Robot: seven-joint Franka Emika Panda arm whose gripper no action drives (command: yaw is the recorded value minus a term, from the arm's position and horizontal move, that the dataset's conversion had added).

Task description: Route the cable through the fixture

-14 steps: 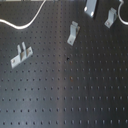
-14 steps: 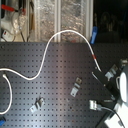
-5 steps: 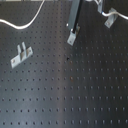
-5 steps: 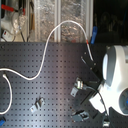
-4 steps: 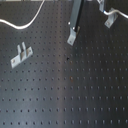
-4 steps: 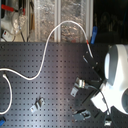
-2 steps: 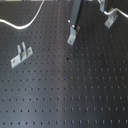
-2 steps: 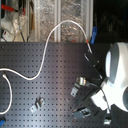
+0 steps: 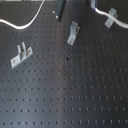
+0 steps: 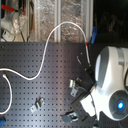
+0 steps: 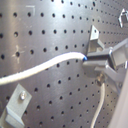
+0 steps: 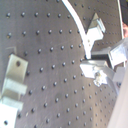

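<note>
white rounded arm (image 10: 107, 75), glowing blue dot; hand (image 11: 102, 62) grey metal.

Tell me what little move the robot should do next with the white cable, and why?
Probably ease the gripper sideways toward the forked clip, then lower. The jaws look shut on the white cable, which runs just beside that clip, not yet in its fork.
</note>
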